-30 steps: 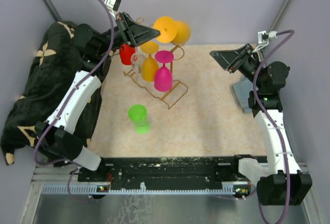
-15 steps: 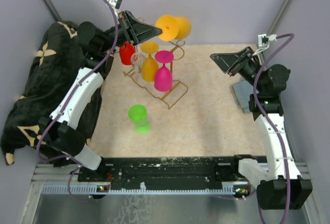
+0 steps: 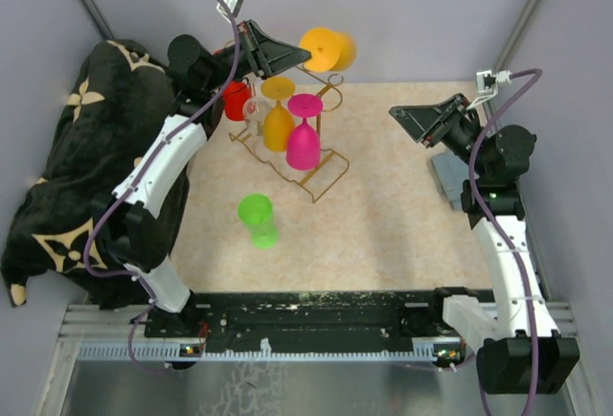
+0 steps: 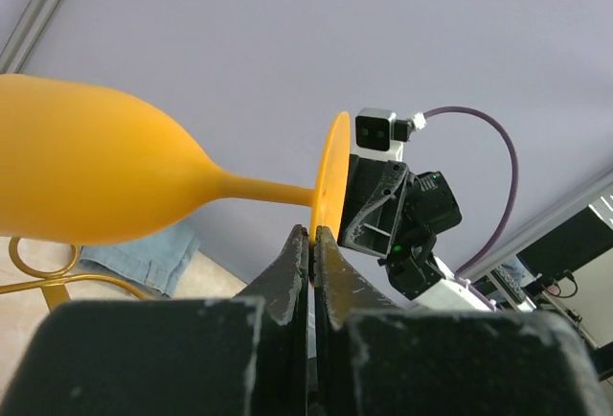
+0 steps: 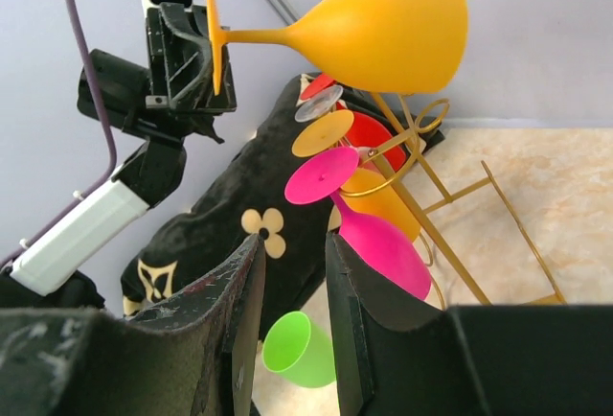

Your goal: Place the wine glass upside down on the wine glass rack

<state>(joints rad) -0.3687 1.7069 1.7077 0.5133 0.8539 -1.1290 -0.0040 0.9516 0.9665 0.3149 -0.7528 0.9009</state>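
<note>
An orange wine glass (image 3: pixel 327 49) lies on its side in the air above the back of the gold wine glass rack (image 3: pixel 324 173). My left gripper (image 3: pixel 305 52) is shut on the edge of its round foot (image 4: pixel 332 181), and the bowl (image 4: pixel 86 186) points away to the left in the left wrist view. The right wrist view shows the same glass (image 5: pixel 383 33) above the rack's loops (image 5: pixel 426 119). At the right of the table my right gripper (image 3: pixel 407 114) hangs open and empty, apart from the rack, its fingers (image 5: pixel 247 291) framing the scene.
Pink (image 3: pixel 303 143), orange (image 3: pixel 279 125), red (image 3: pixel 236 100) and clear (image 3: pixel 255 114) glasses hang upside down in the rack. A green cup (image 3: pixel 257 220) stands in front of it. A black patterned cloth (image 3: pixel 67 167) covers the left side. A grey object (image 3: pixel 446 178) lies under the right arm.
The left arm has carried the orange glass a little to the right, over the back of the rack. The right arm has barely shifted.
</note>
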